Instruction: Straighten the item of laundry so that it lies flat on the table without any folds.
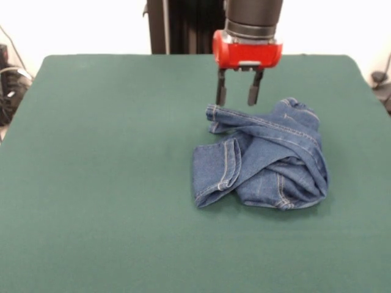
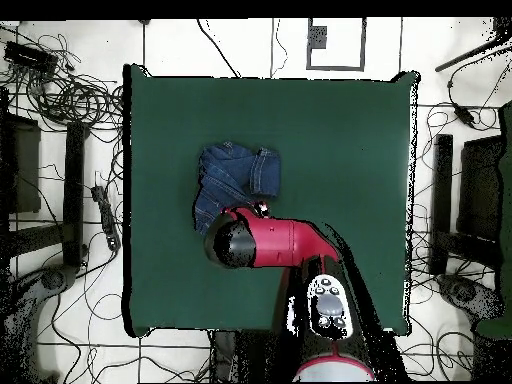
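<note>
The item of laundry, a pair of small blue denim jeans with light stitching, lies crumpled in a folded heap right of the middle of the dark green table. One hemmed leg is doubled over the front left of the heap. My gripper hangs open just above the heap's far left edge, its two dark fingers apart with nothing between them. In the overhead view the jeans show left of centre on the table, and the red arm covers their near part and hides the gripper.
Cables and stands surround the table on the floor. My arm overlaps the table's near edge in the overhead view.
</note>
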